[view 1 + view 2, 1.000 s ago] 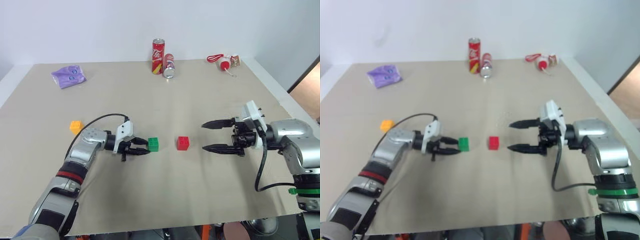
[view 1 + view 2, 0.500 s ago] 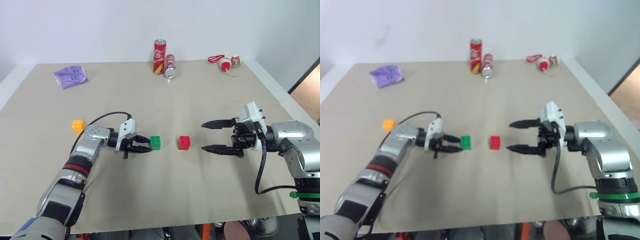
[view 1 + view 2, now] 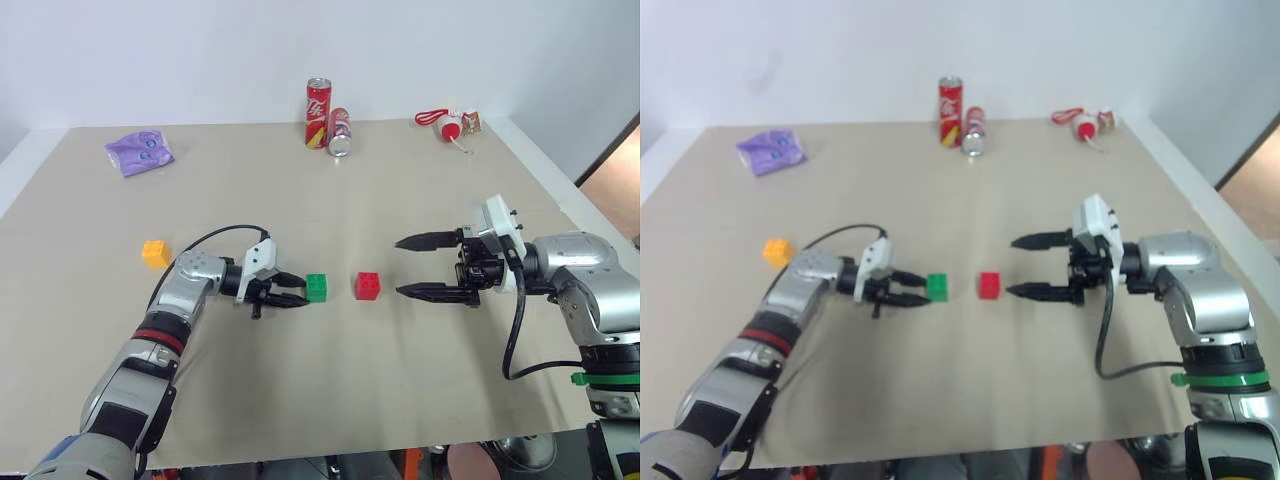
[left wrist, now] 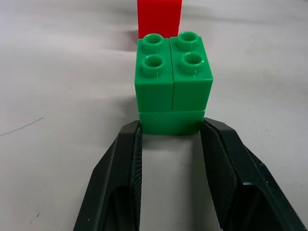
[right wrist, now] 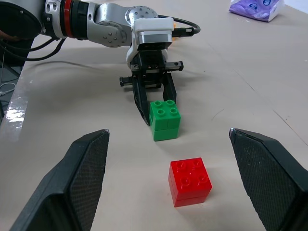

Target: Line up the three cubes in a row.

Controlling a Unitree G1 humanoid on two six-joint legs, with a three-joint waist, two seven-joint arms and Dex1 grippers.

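L tool (image 3: 298, 296) clamped on grn cube (image 3: 317, 287)

Green cube (image 4: 173, 86): smooth, glossy moulded plastic with studs. Red cube (image 5: 189, 181): same glossy plastic. Bench (image 3: 330, 390): matt beige covering, faintly creased. Left hand (image 4: 171, 144) fingers (image 4: 226, 173): black, matt, finely ribbed inner faces. Right hand (image 5: 171, 192) pads (image 5: 77, 178): textured black.

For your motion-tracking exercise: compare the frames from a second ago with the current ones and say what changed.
The left gripper, shut on the green cube, slid it toward the red cube, narrowing the gap. The red cube and orange-yellow cube stayed put; the open right gripper moved slightly left.
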